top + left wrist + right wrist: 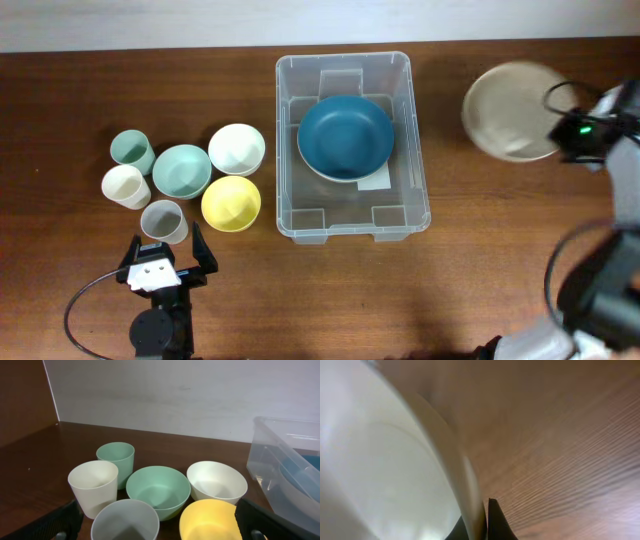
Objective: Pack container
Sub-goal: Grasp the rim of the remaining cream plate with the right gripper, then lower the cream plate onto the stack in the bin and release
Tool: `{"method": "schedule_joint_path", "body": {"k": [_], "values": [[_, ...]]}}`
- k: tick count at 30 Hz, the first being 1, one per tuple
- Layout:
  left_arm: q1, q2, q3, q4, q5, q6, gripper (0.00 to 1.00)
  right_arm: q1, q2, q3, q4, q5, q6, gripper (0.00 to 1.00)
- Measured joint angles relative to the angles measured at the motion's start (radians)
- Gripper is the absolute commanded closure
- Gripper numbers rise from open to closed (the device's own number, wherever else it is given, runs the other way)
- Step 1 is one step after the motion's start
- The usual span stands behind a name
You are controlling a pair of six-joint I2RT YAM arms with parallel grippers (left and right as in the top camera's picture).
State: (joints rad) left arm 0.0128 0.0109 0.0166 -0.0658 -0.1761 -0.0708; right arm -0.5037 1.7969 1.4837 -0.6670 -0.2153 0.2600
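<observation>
Container (350, 210) sits frame centre, a bowl (345, 137) in it; cups and bowls (182, 172) cluster left; plate (508, 110) upper right.

Overhead looks straight down on the brown wooden table (480, 290) from far, whole scene in view. Left wrist sits low at 7 o'clock, faces 12 toward the white wall (175, 395), close in; it shares the yellow plastic bowl (231, 203) and the clear plastic rectangular bin (343, 58) with overhead. Right wrist, at 2 o'clock, is pressed against the pale beige round plate (380, 470), which overhead also sees.

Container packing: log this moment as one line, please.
container: blue bowl inside | right hand: shut on beige plate, right of container | left hand: open, near grey cup
</observation>
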Motion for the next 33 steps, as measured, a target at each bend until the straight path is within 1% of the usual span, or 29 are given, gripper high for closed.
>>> {"method": "schedule_joint_path", "body": {"k": [4,6,8,10,14,17,21,22,23,24,25,28,30,32,33], "values": [[0.000,0.000,0.000,0.000,0.000,0.000,0.01,0.043,-0.229,0.004,0.022,-0.031,-0.030,0.96],[0.000,0.000,0.000,0.000,0.000,0.000,0.01,0.121,-0.309,0.007,0.041,-0.047,-0.050,0.96],[0.000,0.000,0.000,0.000,0.000,0.000,0.01,0.211,-0.332,0.007,0.060,-0.049,-0.064,0.96],[0.000,0.000,0.000,0.000,0.000,0.000,0.00,0.349,-0.316,0.007,0.070,-0.028,-0.081,0.96],[0.000,0.000,0.000,0.000,0.000,0.000,0.01,0.547,-0.203,0.007,0.082,0.053,-0.090,0.96],[0.000,0.000,0.000,0.000,0.000,0.000,0.01,0.652,-0.079,0.006,0.100,0.109,-0.106,0.96],[0.000,0.000,0.000,0.000,0.000,0.000,0.01,0.734,0.028,0.003,0.111,0.145,-0.111,0.96],[0.000,0.000,0.000,0.000,0.000,0.000,0.01,0.743,0.039,0.003,0.111,0.146,-0.111,0.88],[0.000,0.000,0.000,0.000,0.000,0.000,0.00,0.756,0.054,0.003,0.114,0.151,-0.110,0.57],[0.000,0.000,0.000,0.000,0.000,0.000,0.01,0.763,0.060,0.003,0.116,0.152,-0.115,0.45],[0.000,0.000,0.000,0.000,0.000,0.000,0.01,0.770,0.063,0.003,0.119,0.155,-0.119,0.38],[0.000,0.000,0.000,0.000,0.000,0.000,0.01,0.772,0.063,0.005,0.130,0.157,-0.129,0.34],[0.000,0.000,0.000,0.000,0.000,0.000,0.01,0.772,0.063,0.027,0.116,0.168,-0.143,0.26],[0.000,0.000,0.000,0.000,0.000,0.000,0.00,0.772,0.061,0.086,0.068,0.214,-0.157,0.23],[0.000,0.000,0.000,0.000,0.000,0.000,0.00,0.767,0.059,0.121,0.037,0.239,-0.161,0.19]]}}
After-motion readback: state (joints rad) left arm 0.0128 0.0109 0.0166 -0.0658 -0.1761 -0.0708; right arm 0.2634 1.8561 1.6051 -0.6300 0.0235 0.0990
